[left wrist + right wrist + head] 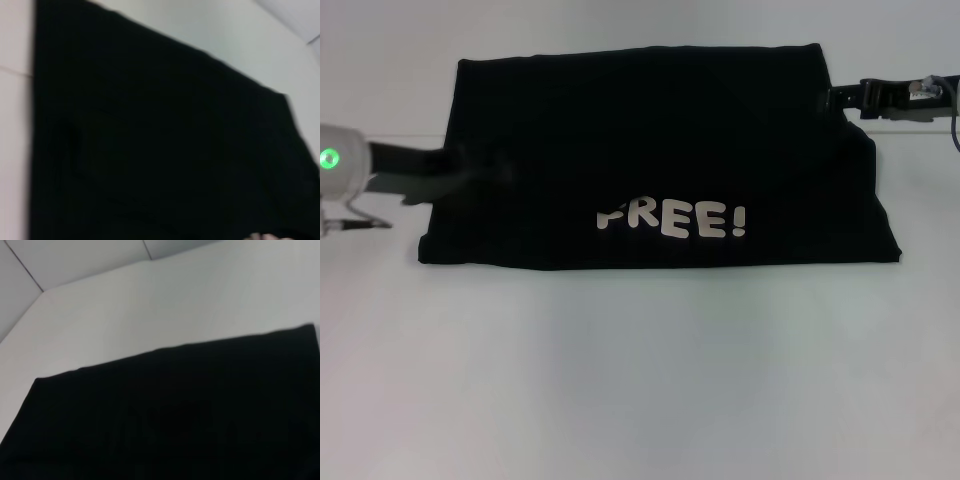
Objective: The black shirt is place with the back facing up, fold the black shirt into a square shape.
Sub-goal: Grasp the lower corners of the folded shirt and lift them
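The black shirt (650,140) lies on the white table as a wide folded block, with the white letters "FREE!" (675,218) showing on its near part. My left gripper (470,172) reaches in at the shirt's left edge, dark against the cloth. My right gripper (832,98) is at the shirt's upper right edge, held above the cloth. The shirt fills most of the left wrist view (150,150) and the lower half of the right wrist view (175,415). Neither wrist view shows that arm's own gripper.
The white table (640,380) stretches wide in front of the shirt. A thin cable or probe (355,225) hangs under my left arm at the left edge. A wall seam runs behind the table (30,275).
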Robot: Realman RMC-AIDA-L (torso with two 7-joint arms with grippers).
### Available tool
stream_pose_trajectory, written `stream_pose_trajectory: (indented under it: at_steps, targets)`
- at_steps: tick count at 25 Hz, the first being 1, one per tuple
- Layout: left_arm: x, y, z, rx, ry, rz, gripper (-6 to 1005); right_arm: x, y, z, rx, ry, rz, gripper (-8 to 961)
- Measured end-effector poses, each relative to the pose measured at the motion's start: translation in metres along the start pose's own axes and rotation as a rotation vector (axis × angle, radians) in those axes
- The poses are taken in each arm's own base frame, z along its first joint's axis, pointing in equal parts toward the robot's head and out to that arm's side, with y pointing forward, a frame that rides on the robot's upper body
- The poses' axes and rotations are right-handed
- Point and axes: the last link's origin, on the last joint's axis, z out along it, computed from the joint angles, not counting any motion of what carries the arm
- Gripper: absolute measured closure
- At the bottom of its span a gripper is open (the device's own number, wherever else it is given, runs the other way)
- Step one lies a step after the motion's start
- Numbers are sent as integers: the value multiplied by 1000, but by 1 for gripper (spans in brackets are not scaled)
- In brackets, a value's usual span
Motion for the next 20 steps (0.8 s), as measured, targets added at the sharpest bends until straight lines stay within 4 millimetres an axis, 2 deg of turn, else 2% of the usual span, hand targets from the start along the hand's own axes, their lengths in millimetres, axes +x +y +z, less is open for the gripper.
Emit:
stream_pose_trajectory:
  at_steps: [1, 4, 9, 20]
  targets:
    - [-2, -7, -3, 22, -1, -8, 369, 1, -1, -2, -7, 14, 15, 228]
    - [-6, -24, -8, 81, -1, -23, 336, 1, -5, -9, -27, 33, 57, 212]
    - [-12, -37, -11, 129, -11, -47, 282, -3, -12, -21, -68, 51, 114, 184]
    - [-15, -58, 0, 214, 73, -81, 358, -6, -16, -32, -97, 61, 143, 173]
